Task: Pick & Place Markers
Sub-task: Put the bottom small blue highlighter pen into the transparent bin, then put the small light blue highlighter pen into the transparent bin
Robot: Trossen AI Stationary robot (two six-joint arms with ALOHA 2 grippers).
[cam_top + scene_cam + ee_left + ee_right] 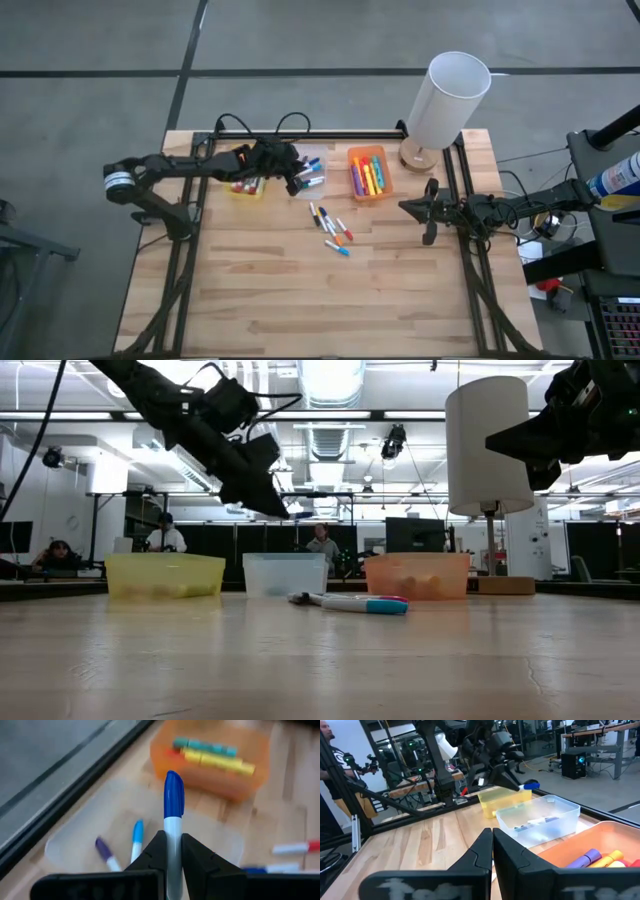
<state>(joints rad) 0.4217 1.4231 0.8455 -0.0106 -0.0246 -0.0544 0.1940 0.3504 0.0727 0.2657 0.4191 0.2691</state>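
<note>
The left pincer (170, 862), clamping a blue marker (173, 805), hovers over the clear bin (67, 842) holding two markers.

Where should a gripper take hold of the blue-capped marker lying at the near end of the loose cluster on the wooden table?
Grip the blue-capped marker at mid-barrel, coming straight down from above, fingers closing across its width. It lies flat on the wooden table, at the cluster's edge with bare wood on the near side, so a top approach looks least likely to disturb neighbours.
</note>
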